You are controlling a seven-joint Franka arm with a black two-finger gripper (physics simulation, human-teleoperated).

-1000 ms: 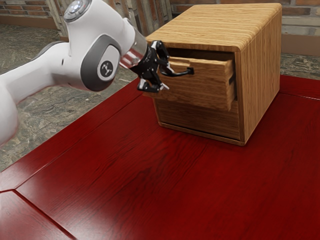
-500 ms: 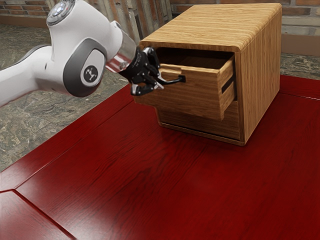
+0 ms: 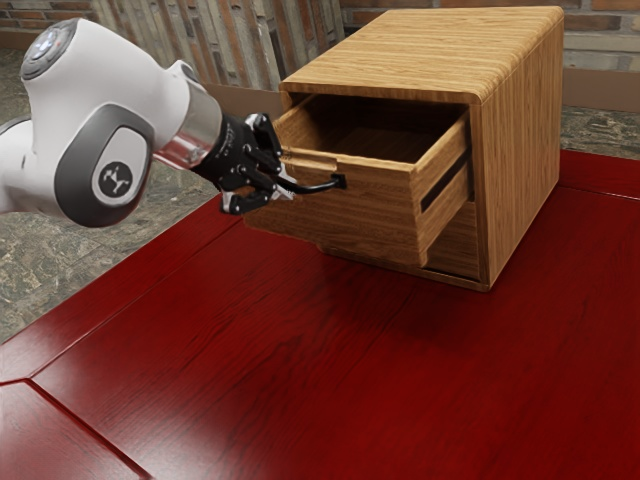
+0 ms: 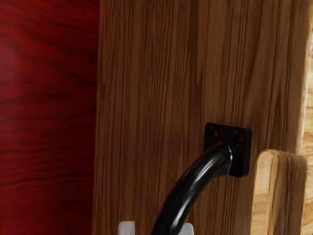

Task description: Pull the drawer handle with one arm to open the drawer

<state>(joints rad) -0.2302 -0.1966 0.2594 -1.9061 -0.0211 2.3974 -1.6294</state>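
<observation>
Drawer (image 3: 372,205) out of the wooden cabinet (image 3: 520,140) by a good part of its length, its dark inside open to the top. The cabinet stands at the far right of the red table (image 3: 300,380) in the exterior view. White arm (image 3: 100,150) reaches in from the exterior view's left, and the black gripper (image 3: 268,182) is right at the drawer front, fingers clamped on the drawer handle (image 3: 320,186) at its left end (the black bar runs off to the right from between them). Below the pulled drawer, a second front (image 3: 455,245) sits back in the cabinet. Up close in the wrist view, the handle curves out of its square black mounting plate (image 4: 228,147) on the oak grain and passes between two pale pads (image 4: 126,228), one on each side of it. Red tabletop lies beside the drawer front, and on the other side is a rounded wooden edge (image 4: 276,196); which part of the drawer it belongs to, I cannot tell.
</observation>
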